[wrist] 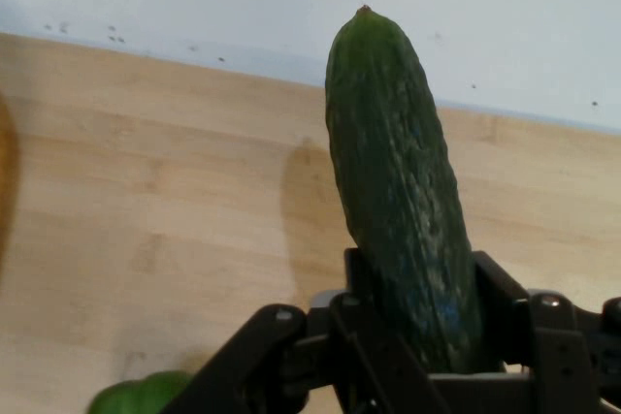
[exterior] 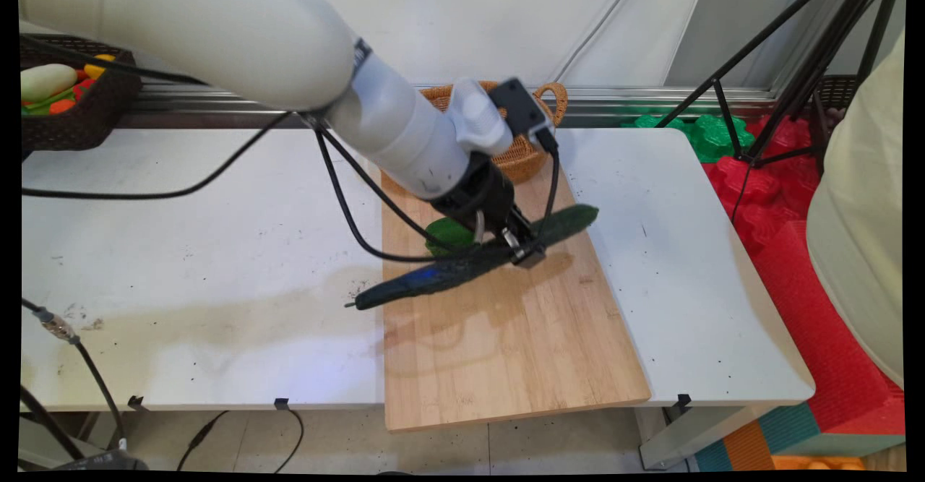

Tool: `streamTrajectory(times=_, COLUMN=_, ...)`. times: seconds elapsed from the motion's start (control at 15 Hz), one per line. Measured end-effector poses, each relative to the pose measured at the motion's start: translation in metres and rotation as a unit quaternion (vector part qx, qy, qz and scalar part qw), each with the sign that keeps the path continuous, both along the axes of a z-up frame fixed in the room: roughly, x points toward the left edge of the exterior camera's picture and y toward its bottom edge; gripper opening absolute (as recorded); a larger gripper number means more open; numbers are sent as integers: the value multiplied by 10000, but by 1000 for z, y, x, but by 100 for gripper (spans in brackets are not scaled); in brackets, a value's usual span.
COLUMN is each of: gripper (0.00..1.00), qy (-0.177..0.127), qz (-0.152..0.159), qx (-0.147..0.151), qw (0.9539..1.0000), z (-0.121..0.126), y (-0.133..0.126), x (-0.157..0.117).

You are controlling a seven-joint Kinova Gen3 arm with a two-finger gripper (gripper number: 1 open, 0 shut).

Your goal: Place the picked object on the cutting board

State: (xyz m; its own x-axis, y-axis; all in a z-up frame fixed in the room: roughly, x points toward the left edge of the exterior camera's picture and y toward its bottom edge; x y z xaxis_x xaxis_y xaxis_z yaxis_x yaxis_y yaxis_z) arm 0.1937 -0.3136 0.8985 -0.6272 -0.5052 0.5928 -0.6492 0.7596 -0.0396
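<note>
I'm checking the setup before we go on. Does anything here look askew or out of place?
The cutting board juts past the table's near edge, its corner hanging unsupported. The cucumber, gripped in the hand, lies slanted with its stem end past the board's left edge. Nothing looks spilled or damaged.

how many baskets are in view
2. A light wicker basket stands at the far end of the wooden board, partly hidden behind the arm. A dark basket holding toy food sits at the table's far left corner. Others could be hidden behind the arm.
</note>
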Motion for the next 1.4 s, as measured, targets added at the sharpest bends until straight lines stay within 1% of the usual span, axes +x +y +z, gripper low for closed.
streamTrajectory(times=0.33, gripper=0, qy=19, qz=-87, qx=78, qw=9999, z=-29, y=-1, x=-11)
streamTrajectory(times=0.53, gripper=0, qy=28, qz=-159, qx=135, qw=9998, z=-53, y=-3, x=-21)
streamTrajectory(times=0.87, gripper=0, qy=-6, qz=-244, qx=145, qw=9996, z=-82, y=-7, x=-29)
streamTrajectory(times=1.07, gripper=0, qy=-30, qz=-325, qx=137, qw=9994, z=-94, y=-7, x=-32)
streamTrajectory(times=1.4, gripper=0, qy=-65, qz=-420, qx=104, qw=9990, z=-105, y=-8, x=-33)
